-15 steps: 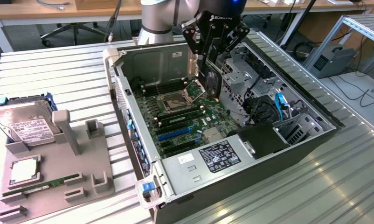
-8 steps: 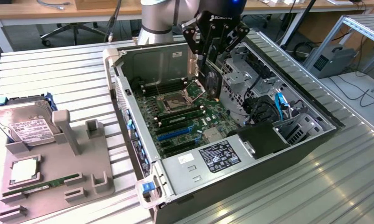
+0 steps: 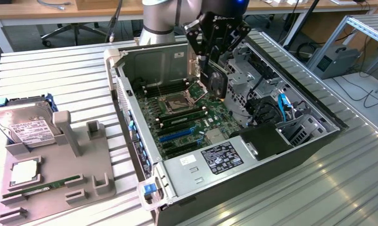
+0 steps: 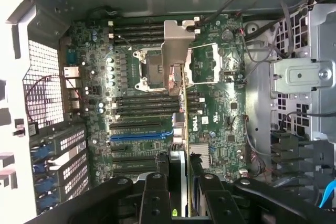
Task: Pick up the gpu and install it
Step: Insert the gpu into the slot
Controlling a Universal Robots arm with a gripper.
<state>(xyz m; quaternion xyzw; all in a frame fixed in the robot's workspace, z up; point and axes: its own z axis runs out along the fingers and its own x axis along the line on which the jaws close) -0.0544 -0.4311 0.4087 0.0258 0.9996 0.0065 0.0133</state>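
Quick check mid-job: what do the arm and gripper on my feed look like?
The arm is built of silver-grey cylindrical segments. The gripper is black, with white lettering on its body and a blue light just above it. Its two fingers are jointed black linkages with round pivot bolts.

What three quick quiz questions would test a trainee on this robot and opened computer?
1. True or false: the black gripper holds the flat green gpu card with black cooler over the open black computer case.
2. The silver hard drive with white label lies: A inside the case, B outside it, on the exterior view's left?
3. Fill in: the long blue slot sits on the green ____.
Key: 1 true; 2 B; 3 motherboard.
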